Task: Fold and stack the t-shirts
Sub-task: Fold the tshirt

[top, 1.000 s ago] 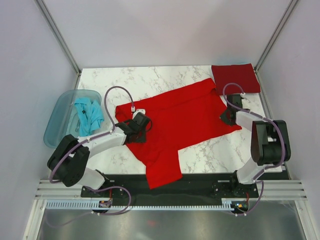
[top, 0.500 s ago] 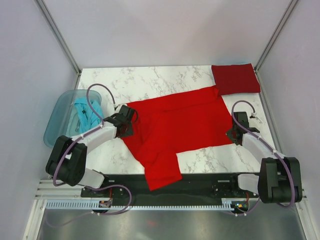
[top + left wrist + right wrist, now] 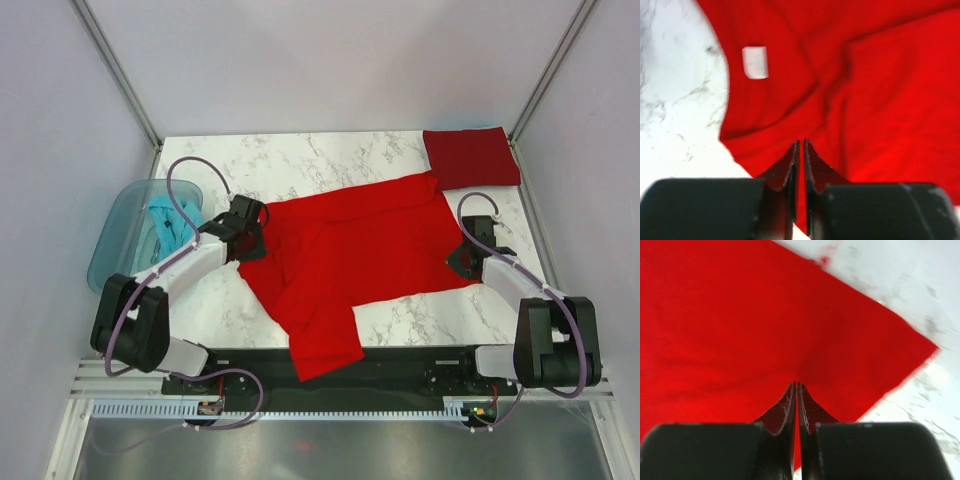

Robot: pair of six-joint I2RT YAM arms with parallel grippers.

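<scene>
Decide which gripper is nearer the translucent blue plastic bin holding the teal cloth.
Left. The left gripper sits just beside the translucent blue plastic bin; the right gripper is across the table, beyond the bright red t-shirt.

Bare marble table [image 3: 300,160] lies open beyond the red t-shirt [image 3: 370,240]; the bin [image 3: 112,248] flanks left, folded shirt [image 3: 470,157] far right.

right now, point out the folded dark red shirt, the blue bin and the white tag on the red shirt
folded dark red shirt [image 3: 471,157], top external view, middle of the folded square
blue bin [image 3: 110,248], top external view, bare left wall
white tag [image 3: 755,62], left wrist view, centre of the tag
</scene>
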